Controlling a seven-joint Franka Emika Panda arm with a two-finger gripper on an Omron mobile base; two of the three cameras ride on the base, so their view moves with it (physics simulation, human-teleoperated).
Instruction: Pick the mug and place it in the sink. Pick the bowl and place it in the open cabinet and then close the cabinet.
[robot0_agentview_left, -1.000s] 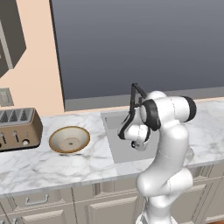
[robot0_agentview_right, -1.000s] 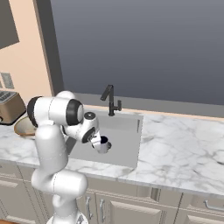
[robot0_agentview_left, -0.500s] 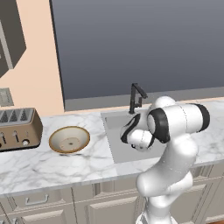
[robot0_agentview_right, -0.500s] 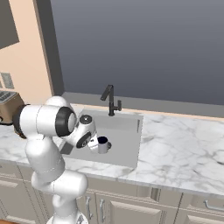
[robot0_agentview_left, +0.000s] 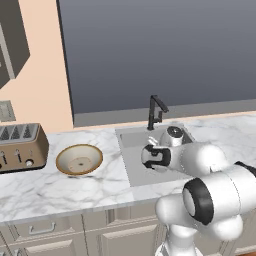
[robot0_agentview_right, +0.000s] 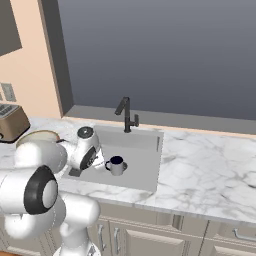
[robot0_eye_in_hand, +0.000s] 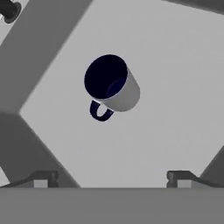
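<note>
You see the mug (robot0_agentview_right: 116, 165) upright on the floor of the sink (robot0_agentview_right: 142, 160), dark inside up, handle toward the arm; in the hand view the mug (robot0_eye_in_hand: 111, 87) sits free on the grey basin floor, nothing touching it. The gripper (robot0_eye_in_hand: 111, 178) has its two tips wide apart at the bottom of that view, well short of the mug and holding nothing. From the right base view the hand sits just left of the mug, over the sink's left part, but the fingers are hard to make out against the white wrist. From the left base view the forearm covers most of the sink (robot0_agentview_left: 134, 159), mug hidden behind it; the faucet (robot0_agentview_left: 156, 110) stands clear at the back. The bowl (robot0_agentview_left: 79, 159) sits on the counter (robot0_agentview_left: 60, 185) between toaster (robot0_agentview_left: 20, 146) and sink, apart from both. In the right view the bowl (robot0_agentview_right: 37, 135) is mostly hidden by the arm. The cabinet (robot0_agentview_left: 11, 45) is cut off at the top left corner; you can't tell its door state.
</note>
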